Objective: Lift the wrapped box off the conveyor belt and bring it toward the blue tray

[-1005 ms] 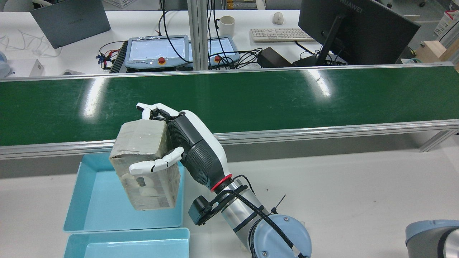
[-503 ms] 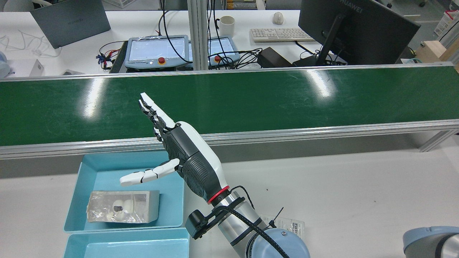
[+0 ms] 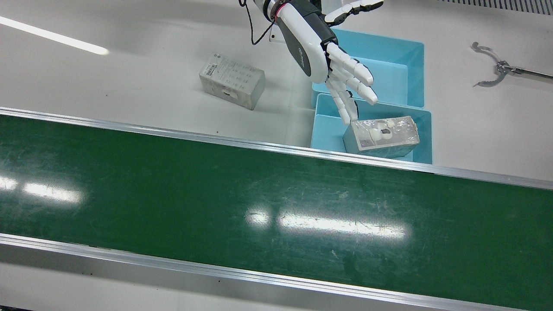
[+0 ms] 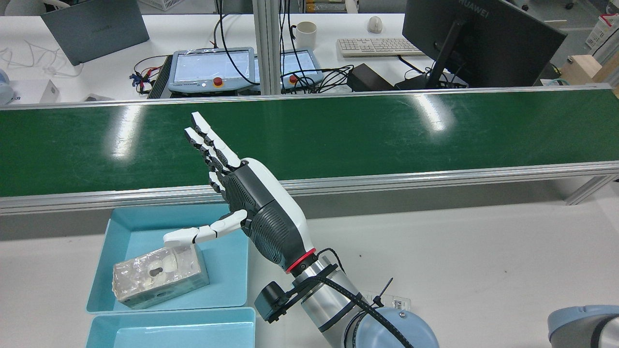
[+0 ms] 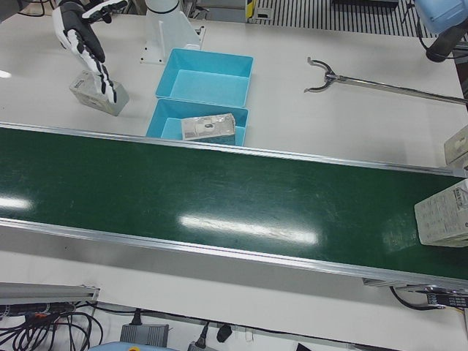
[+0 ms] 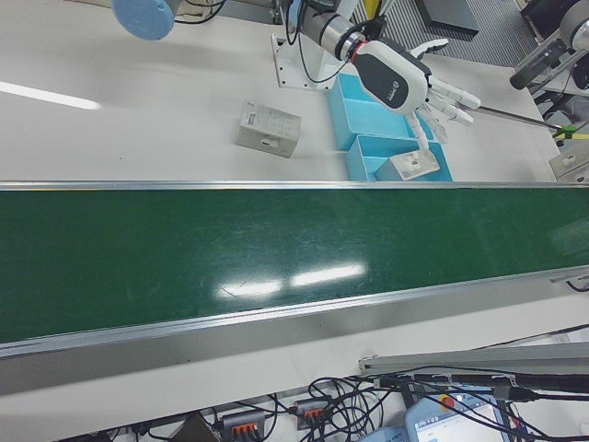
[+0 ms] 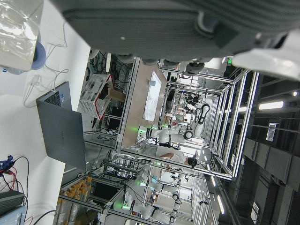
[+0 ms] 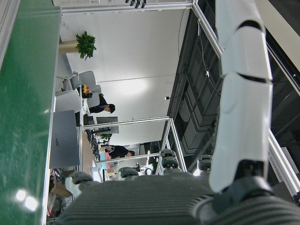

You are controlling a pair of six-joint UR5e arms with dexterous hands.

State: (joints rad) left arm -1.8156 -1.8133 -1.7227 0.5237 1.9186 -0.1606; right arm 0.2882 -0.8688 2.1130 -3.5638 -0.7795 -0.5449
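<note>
The wrapped box (image 4: 159, 276) lies on its side inside the blue tray (image 4: 128, 232), beside the green conveyor belt (image 4: 338, 135). The right hand (image 4: 242, 203) hovers above and beside it, fingers (image 4: 205, 140) spread apart, holding nothing, clear of the box.

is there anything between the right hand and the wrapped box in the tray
Nothing visible. The right hand hangs open above the wrapped box, which lies in the blue tray, with only open air between them.
</note>
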